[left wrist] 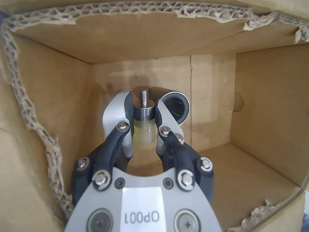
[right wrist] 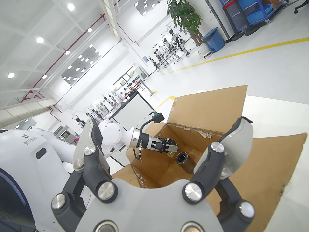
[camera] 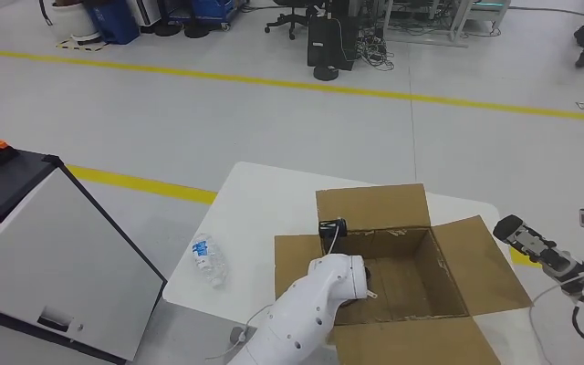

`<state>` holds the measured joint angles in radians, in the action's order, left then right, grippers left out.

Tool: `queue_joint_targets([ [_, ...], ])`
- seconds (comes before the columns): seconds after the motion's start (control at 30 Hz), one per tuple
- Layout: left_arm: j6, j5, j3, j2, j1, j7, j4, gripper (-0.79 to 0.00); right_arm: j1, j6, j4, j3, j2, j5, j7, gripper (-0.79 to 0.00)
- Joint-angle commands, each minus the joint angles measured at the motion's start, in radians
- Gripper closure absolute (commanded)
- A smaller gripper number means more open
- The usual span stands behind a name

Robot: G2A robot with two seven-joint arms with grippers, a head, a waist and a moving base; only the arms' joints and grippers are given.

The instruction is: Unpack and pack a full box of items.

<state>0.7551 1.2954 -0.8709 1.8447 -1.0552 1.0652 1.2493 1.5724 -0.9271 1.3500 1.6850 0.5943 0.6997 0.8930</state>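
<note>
**A:** Where is the left gripper (left wrist: 144, 105)?

**B:** Down inside the cardboard box (left wrist: 265, 92), close to one side wall. Its jaws pinch a small stud part (left wrist: 144, 131). The part is a steel collar with a threaded pin on one end and a pale yellow, translucent plug on the other. The pads clamp the collar from both sides.

**A:** Does the part rest on the box floor?

**B:** I cannot tell from here.

**A:** Anything else in there?

**B:** A metal sleeve (left wrist: 175, 108), a hollow steel cylinder, stands upright on the box floor. It is just beside one finger of the left gripper, with its open end facing the wrist camera. Whether sleeve and finger touch, I cannot say.

**A:** And the box itself?

**B:** It stands on the white table (camera: 246, 201) with its four flaps folded outward. The top edges of its walls are torn, so the corrugation shows.

**A:** The right gripper (right wrist: 167, 121)?

**B:** It hangs outside the box, past the right-hand flap and above the rim, jaws spread wide.

**A:** Farther out?

**B:** A water bottle (camera: 207, 258) lies on its side on the table, left of the box and well apart from it, near the table edge. Beside the table a grey cabinet (camera: 64, 255) stands on the floor at the left. A yellow line (camera: 301, 84) crosses the floor farther back.
</note>
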Motion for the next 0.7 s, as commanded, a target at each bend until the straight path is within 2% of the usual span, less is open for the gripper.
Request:
queue_joint_targets([
  [0.0, 0.003, 0.016, 0.004, 0.002, 0.005, -0.003, -0.015, 0.000, 0.000, 0.000, 0.000, 0.000, 0.000, 0.000, 0.000, -0.785],
  [0.3, -0.020, 0.048, -0.001, 0.011, 0.023, 0.020, -0.053, 0.000, 0.000, 0.000, 0.000, 0.000, 0.000, 0.000, 0.000, -0.785],
  [0.37, -0.026, 0.047, -0.003, 0.013, 0.029, 0.026, -0.061, -0.126, 0.000, 0.000, 0.000, 0.000, 0.000, 0.000, 0.000, -0.785],
  [0.47, -0.033, 0.044, 0.000, 0.016, 0.038, 0.033, -0.073, -0.397, 0.000, 0.000, 0.000, 0.000, 0.000, 0.000, 0.000, -0.785],
  [0.53, -0.033, 0.041, 0.002, 0.017, 0.043, 0.033, -0.079, -0.610, 0.000, 0.000, 0.000, 0.000, 0.000, 0.000, 0.000, -0.785],
  [0.57, -0.033, 0.038, 0.003, 0.018, 0.045, 0.033, -0.081, -0.631, 0.000, 0.000, 0.000, 0.000, 0.000, 0.000, 0.000, -0.785],
  [0.6, -0.033, 0.034, 0.004, 0.018, 0.046, 0.033, -0.084, -0.690, 0.000, 0.000, 0.000, 0.000, 0.000, 0.000, 0.000, -0.785],
  [0.67, -0.032, 0.030, 0.006, 0.019, 0.050, 0.032, -0.089, -0.708, 0.000, 0.000, 0.000, 0.000, 0.000, 0.000, 0.000, -0.785],
])
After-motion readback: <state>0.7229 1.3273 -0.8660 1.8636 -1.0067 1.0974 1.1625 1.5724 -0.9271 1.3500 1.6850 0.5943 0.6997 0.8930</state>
